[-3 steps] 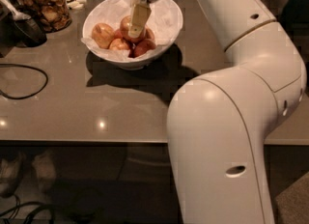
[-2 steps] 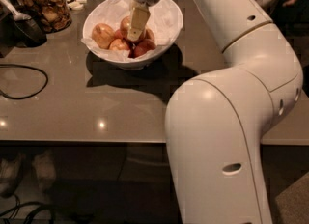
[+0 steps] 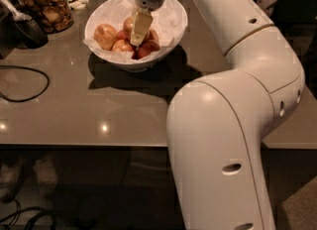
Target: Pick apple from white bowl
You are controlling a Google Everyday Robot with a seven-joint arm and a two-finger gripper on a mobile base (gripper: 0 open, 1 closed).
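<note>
Okay, gripper [image 3: 135, 40] is down inside the white bowl [image 3: 171, 23], at the end of the arm [image 3: 233, 125], which comes in from the right and the front. Whether it grips anything can't be told. The apple [image 3: 128, 25] sits in the bowl toward the back. It is golden-orange, partly hidden behind the gripper and just beside it. It is round with no clear long axis, and which way its stem end points isn't visible. A paler yellowish apple [image 3: 105, 35] lies at the bowl's left, with smaller redder apples [image 3: 148, 48] at the front right. The bowl rests on a grey table [image 3: 74, 110]. A glass jar of brown snacks [image 3: 45, 7] stands at the far left, and a black cable [image 3: 27, 83] loops nearby.
</note>
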